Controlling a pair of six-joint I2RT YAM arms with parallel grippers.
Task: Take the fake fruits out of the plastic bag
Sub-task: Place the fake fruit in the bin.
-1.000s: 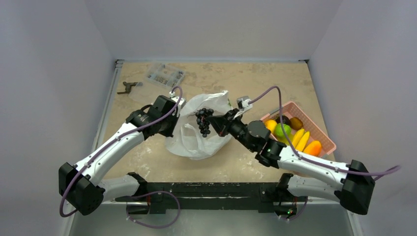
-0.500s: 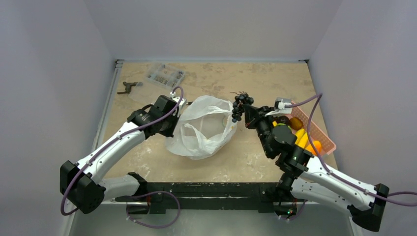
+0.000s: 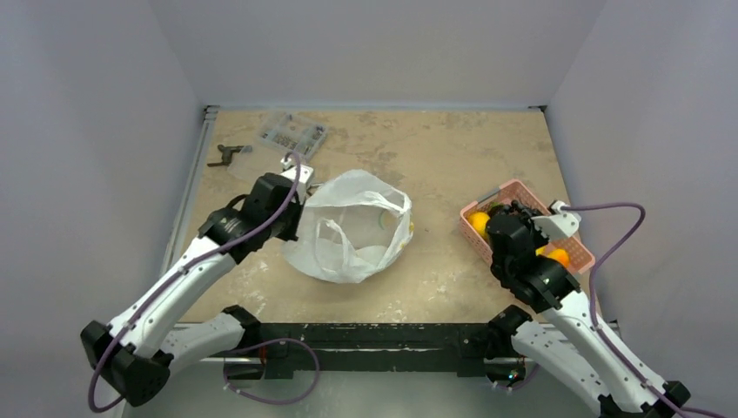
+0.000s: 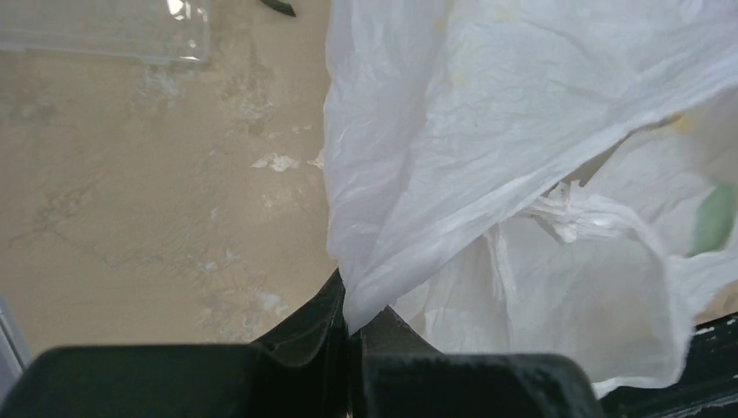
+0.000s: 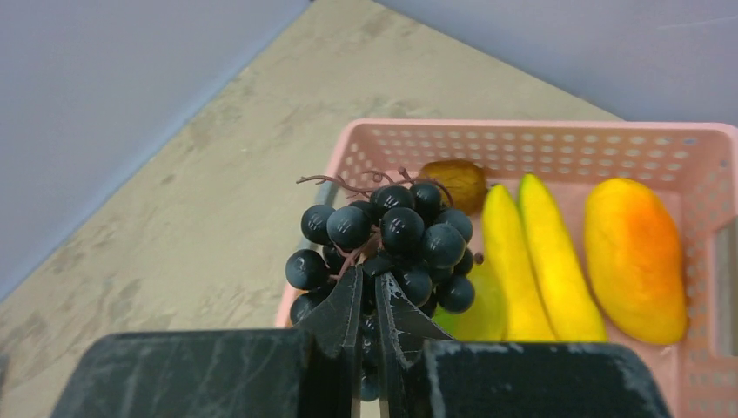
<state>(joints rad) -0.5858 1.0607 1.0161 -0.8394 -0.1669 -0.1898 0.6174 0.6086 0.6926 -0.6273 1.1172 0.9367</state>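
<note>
The white plastic bag [image 3: 352, 231] lies open at the table's middle. My left gripper [image 3: 294, 213] is shut on the bag's left edge; in the left wrist view the film [image 4: 487, 131] is pinched between the gripper's [image 4: 352, 326] fingertips. A faint green shape [image 4: 715, 218] shows through the bag. My right gripper [image 5: 370, 305] is shut on the dark grape bunch [image 5: 392, 239] and holds it over the back part of the pink basket [image 5: 540, 139]. In the top view the right gripper [image 3: 509, 218] hides the bunch.
The pink basket [image 3: 513, 185] at the right holds two bananas [image 5: 531, 261], an orange-yellow mango [image 5: 631, 252], a brown fruit [image 5: 452, 178], a green one and an orange [image 3: 478, 224]. A clear plastic box [image 3: 291, 132] and a small dark tool [image 3: 224, 155] lie at the back left.
My right arm has carried the grape bunch from above the bag's mouth rightward to over the pink basket. My left gripper has shifted a little left, still holding the bag's edge.
</note>
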